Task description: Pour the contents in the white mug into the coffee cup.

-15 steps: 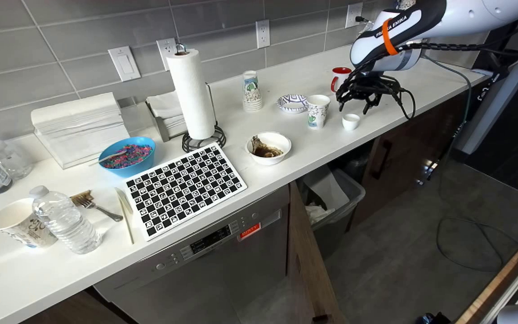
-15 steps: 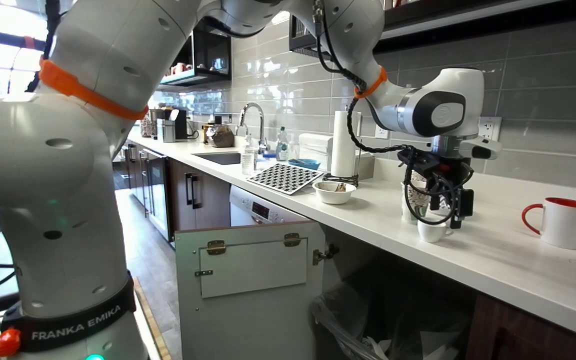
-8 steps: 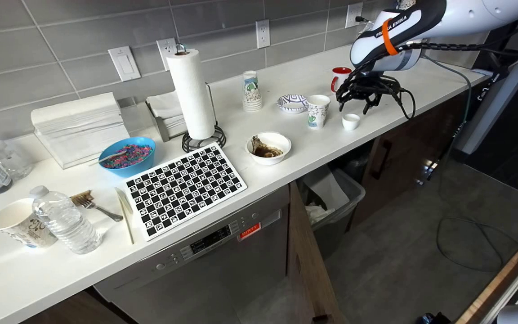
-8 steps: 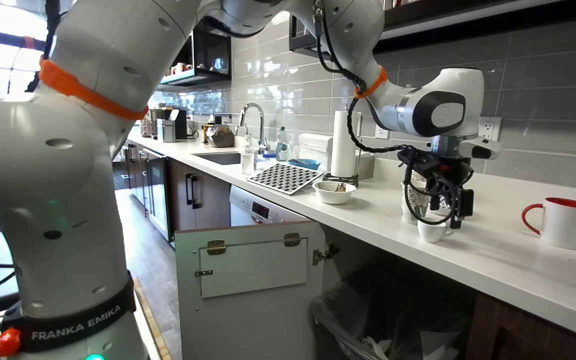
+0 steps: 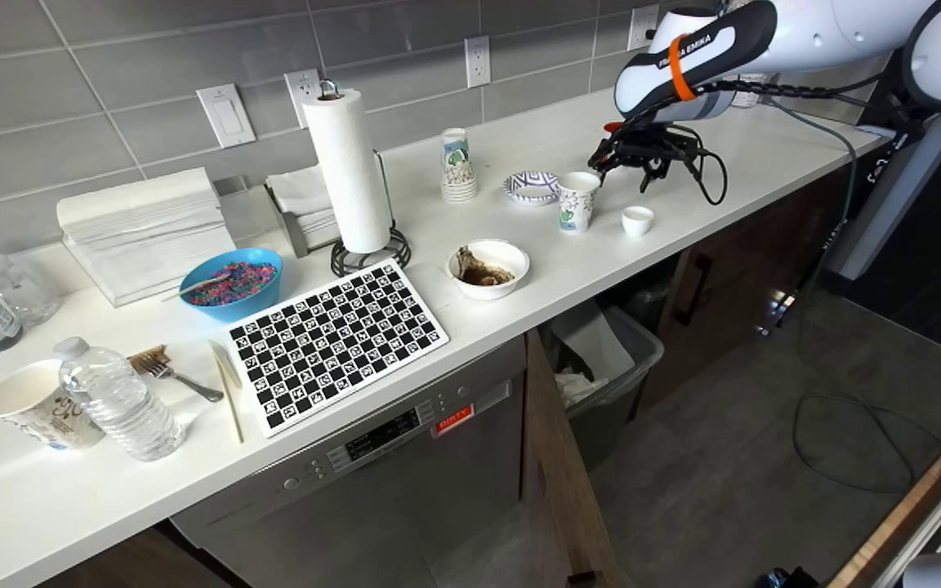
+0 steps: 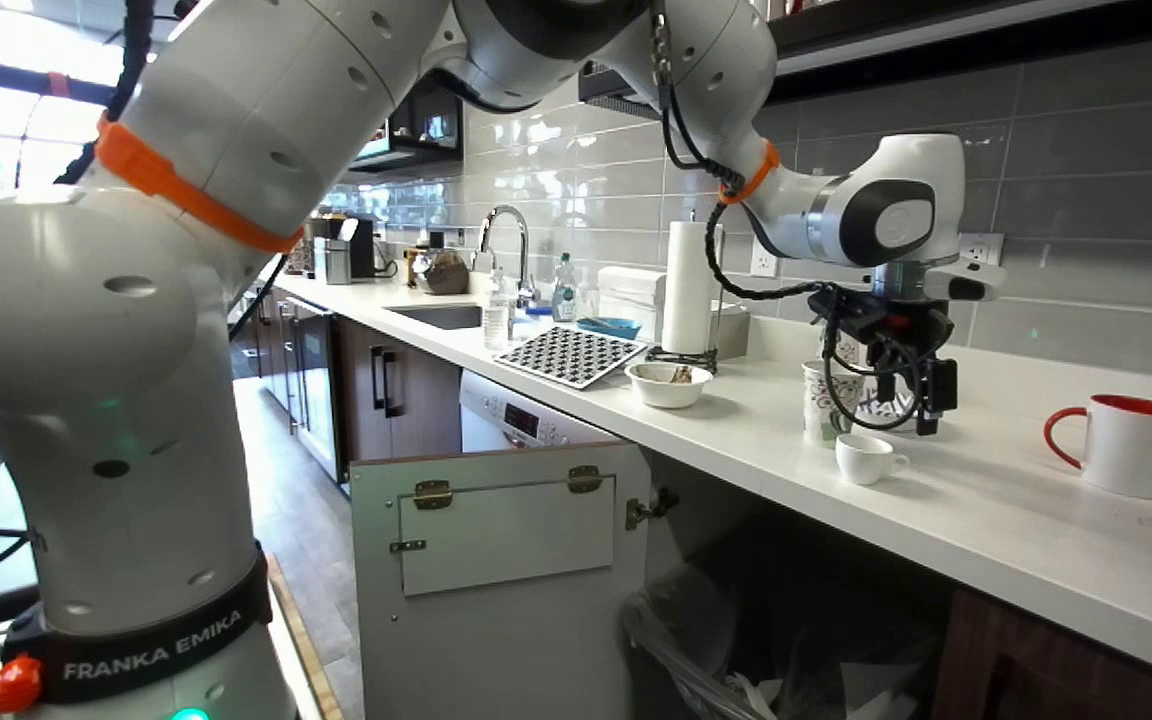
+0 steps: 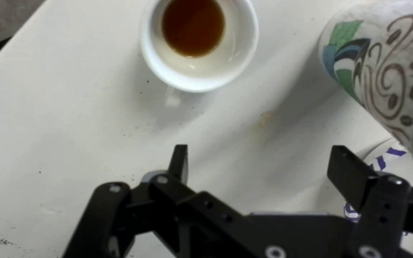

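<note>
The small white mug (image 5: pixel 637 222) stands upright near the counter's front edge in both exterior views (image 6: pixel 864 462). In the wrist view, it (image 7: pixel 199 83) holds dark brown liquid (image 7: pixel 193 27), and its handle (image 7: pixel 172 98) points toward my gripper. My gripper (image 7: pixel 260 146) is open and empty, apart from the mug, above the counter on its wall side. The gripper also shows in an exterior view (image 5: pixel 622 184). A white paper cup with a green mark (image 5: pixel 576 211) stands upright beside the mug and close to one finger (image 7: pixel 350 172). A red takeaway coffee cup is out of view.
A larger white mug with a red inside (image 6: pixel 1131 452) stands farther along the counter. A patterned bowl (image 5: pixel 529 188) sits behind the paper cup, near stacked paper cups (image 5: pixel 458 171). A white bowl with brown remains (image 5: pixel 488 282) and a checkered board (image 5: pixel 338 343) lie farther along.
My gripper has risen and moved away from the small mug, up and left in an exterior view, toward the wall. The mug and paper cup have not moved. The gripper stays open.
</note>
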`<state>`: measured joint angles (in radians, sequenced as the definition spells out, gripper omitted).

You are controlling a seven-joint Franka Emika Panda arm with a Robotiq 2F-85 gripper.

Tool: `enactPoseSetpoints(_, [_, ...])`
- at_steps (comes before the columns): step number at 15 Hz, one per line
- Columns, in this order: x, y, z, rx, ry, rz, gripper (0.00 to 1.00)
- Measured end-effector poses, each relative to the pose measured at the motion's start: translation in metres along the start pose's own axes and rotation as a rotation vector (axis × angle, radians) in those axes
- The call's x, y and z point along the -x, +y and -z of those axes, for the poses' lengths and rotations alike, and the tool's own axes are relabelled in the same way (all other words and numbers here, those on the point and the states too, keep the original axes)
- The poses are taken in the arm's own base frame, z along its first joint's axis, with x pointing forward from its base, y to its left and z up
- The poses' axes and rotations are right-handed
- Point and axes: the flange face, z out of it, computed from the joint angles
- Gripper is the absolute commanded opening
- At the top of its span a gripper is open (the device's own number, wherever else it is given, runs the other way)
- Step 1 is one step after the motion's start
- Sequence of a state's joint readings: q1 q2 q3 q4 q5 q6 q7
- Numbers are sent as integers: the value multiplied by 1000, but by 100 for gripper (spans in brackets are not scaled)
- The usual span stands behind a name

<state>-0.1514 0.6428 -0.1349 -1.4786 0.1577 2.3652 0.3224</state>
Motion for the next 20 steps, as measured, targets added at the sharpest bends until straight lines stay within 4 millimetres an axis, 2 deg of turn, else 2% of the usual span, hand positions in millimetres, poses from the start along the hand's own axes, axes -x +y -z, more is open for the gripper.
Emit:
enactPoseSetpoints(2, [-10, -2, -7, 32, 17, -6, 100])
enactPoseSetpoints(4, [-22, 4, -9, 69, 40, -20, 100])
enactPoseSetpoints(9, [-44, 23, 3, 134, 23, -43, 100])
enactPoseSetpoints(13, [-49, 28, 16, 145, -29, -33, 100])
enactPoseSetpoints(20, [-47, 29, 8, 82, -75, -69, 100])
